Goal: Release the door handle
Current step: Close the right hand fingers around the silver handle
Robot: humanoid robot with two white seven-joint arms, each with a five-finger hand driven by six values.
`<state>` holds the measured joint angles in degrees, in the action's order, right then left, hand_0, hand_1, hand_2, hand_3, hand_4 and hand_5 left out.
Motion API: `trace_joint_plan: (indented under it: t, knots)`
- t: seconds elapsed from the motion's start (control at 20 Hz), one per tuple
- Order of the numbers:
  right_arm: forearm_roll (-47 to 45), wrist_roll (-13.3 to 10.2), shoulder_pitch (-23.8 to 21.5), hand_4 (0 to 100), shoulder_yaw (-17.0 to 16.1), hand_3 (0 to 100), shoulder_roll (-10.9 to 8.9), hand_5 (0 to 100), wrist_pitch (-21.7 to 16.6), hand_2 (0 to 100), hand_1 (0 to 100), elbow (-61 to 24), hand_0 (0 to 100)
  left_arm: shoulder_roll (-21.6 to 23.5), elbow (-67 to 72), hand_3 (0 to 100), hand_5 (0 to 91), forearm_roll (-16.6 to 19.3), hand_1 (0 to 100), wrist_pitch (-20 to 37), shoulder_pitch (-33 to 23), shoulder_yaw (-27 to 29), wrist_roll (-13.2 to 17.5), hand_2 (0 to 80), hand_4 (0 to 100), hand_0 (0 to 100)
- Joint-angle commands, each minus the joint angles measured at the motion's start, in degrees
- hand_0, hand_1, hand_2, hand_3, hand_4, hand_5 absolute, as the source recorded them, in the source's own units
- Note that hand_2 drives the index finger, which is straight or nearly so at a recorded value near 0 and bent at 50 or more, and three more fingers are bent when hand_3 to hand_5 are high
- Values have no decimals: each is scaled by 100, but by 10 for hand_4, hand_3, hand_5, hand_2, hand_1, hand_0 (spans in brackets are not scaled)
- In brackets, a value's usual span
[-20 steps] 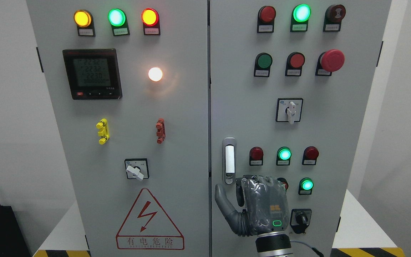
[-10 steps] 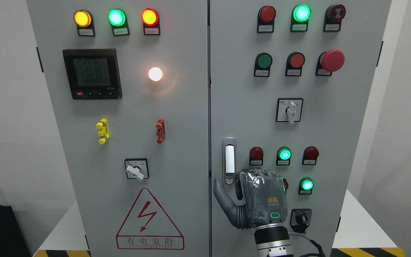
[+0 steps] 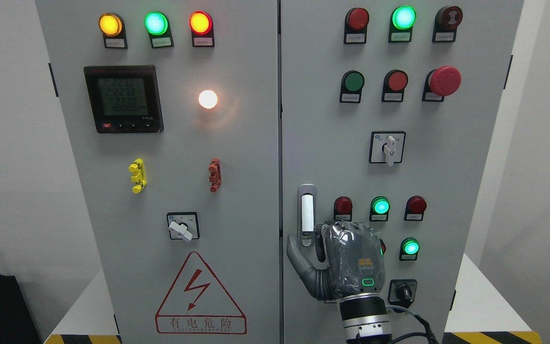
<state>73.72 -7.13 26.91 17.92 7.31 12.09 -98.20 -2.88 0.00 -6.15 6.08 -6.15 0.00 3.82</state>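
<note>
Handle point(image 3: 307, 215) | upright on rt door, low, near centre seam | rt hand point(image 3: 346, 260) just below-right, fingers curled, nothing gripped, thumb out left | risk: snagging handle or nearby buttons point(image 3: 380, 206) on pull-back

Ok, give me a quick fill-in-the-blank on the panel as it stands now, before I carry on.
1. The right hand is at the ____ end of the door handle.
2. The lamp right of the meter glows ____.
3. The warning triangle is on the ____ door.
4. The big mushroom button is ____.

Missing words: lower; white; left; red
</note>
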Motion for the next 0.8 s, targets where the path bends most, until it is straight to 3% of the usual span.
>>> trace_joint_plan:
  t: [0.0, 0.75]
  knots:
    - [2, 1, 43, 1000, -52, 1000, -1, 957, 4, 1000, 167, 81, 461, -2, 114, 0, 0, 0, 389, -2, 0, -79, 4, 0, 0, 120]
    - [-24, -17, 104, 1000, -105, 1000, 42, 955, 13, 1000, 237, 187, 543, -2, 114, 0, 0, 0, 389, -2, 0, -79, 4, 0, 0, 120]
